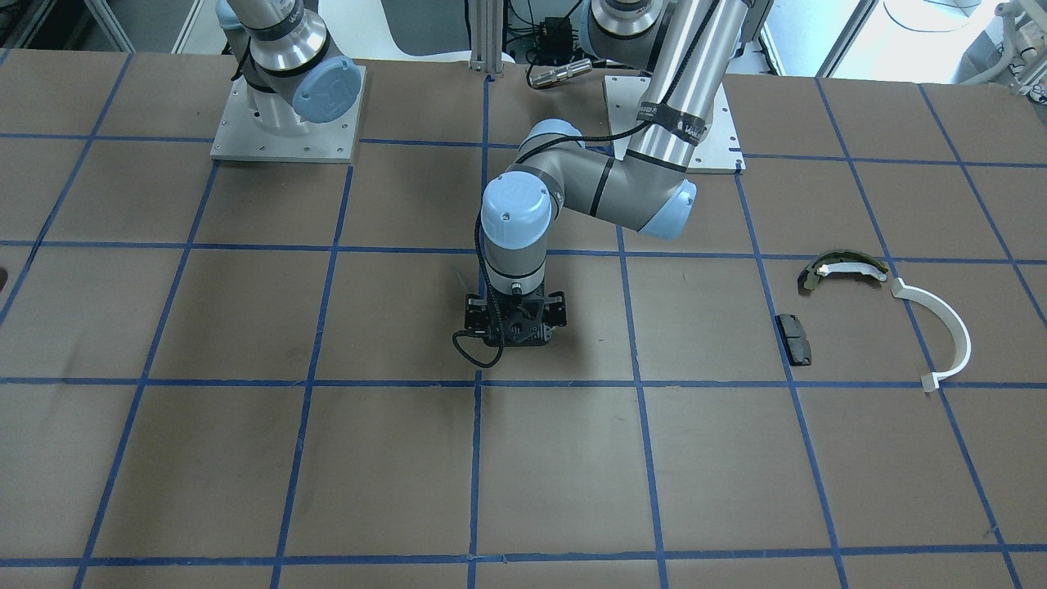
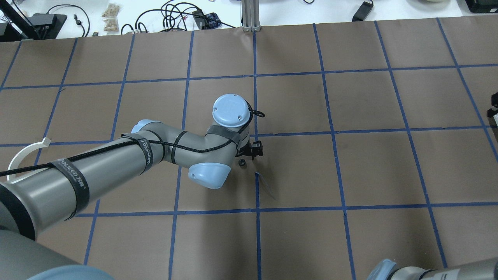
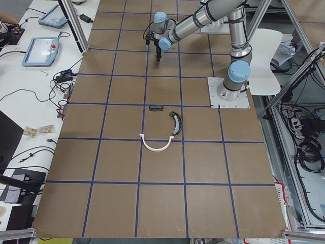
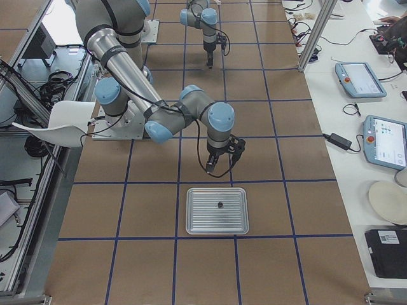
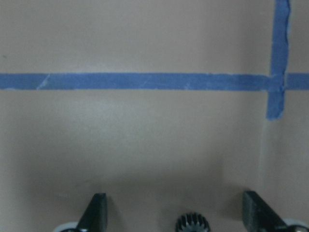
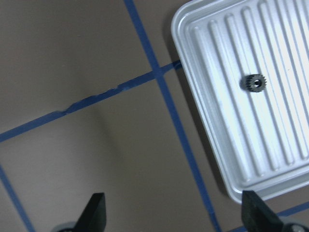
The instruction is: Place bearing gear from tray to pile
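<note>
Both claws were spread wide, pinching nothing. The right gripper [image 6: 173, 195] hung over bare table [image 6: 72, 72], with the tray [image 6: 270, 145] in the upper right of its view and the gear [image 6: 254, 82] lying on it. The left gripper [image 5: 174, 198] had a second gear [image 5: 192, 224] at bottom centre, on the table between its fingers. The pile [image 1: 847, 266] sat well apart, on the right of the front view.

Hidden, cut off, blurred
Gear [image 5: 192, 224] blurred, cut by left wrist view's btm edge; in front view left gripper [image 1: 514, 325] hides it. Tray [image 6: 251, 145] runs off right wrist view's edge. Overhead: left arm [image 2: 97, 167] covers most of half-ring [image 2: 23, 151]; right arm [image 2: 447, 272] cut at btm.
</note>
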`<control>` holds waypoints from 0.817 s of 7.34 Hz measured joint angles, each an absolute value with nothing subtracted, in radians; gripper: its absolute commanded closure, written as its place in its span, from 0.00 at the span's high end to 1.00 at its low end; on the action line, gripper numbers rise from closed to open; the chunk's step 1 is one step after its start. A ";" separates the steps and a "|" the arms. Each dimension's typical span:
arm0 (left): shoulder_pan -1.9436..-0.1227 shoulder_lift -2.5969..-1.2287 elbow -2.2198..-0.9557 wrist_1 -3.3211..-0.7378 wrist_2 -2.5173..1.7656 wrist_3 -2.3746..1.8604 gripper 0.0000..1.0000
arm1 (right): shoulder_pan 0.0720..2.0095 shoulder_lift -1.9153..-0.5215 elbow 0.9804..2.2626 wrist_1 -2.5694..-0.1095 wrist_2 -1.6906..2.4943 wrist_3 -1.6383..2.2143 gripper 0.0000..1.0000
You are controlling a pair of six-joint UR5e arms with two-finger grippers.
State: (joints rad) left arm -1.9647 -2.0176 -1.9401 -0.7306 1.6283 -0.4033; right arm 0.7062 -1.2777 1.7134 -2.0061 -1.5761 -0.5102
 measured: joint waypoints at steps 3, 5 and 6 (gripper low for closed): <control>-1.969 -2.011 -1.954 -0.732 1.630 -0.403 0.10 | 0.665 -1.110 1.597 -2.080 -1.611 -0.633 1.00; -1.969 -2.004 -1.962 -0.735 1.634 -0.401 0.00 | 0.662 -1.023 1.538 -2.084 -1.606 -0.660 0.93; -1.969 -2.002 -1.962 -0.736 1.636 -0.402 0.00 | 0.662 -1.003 1.531 -2.095 -1.605 -0.666 0.85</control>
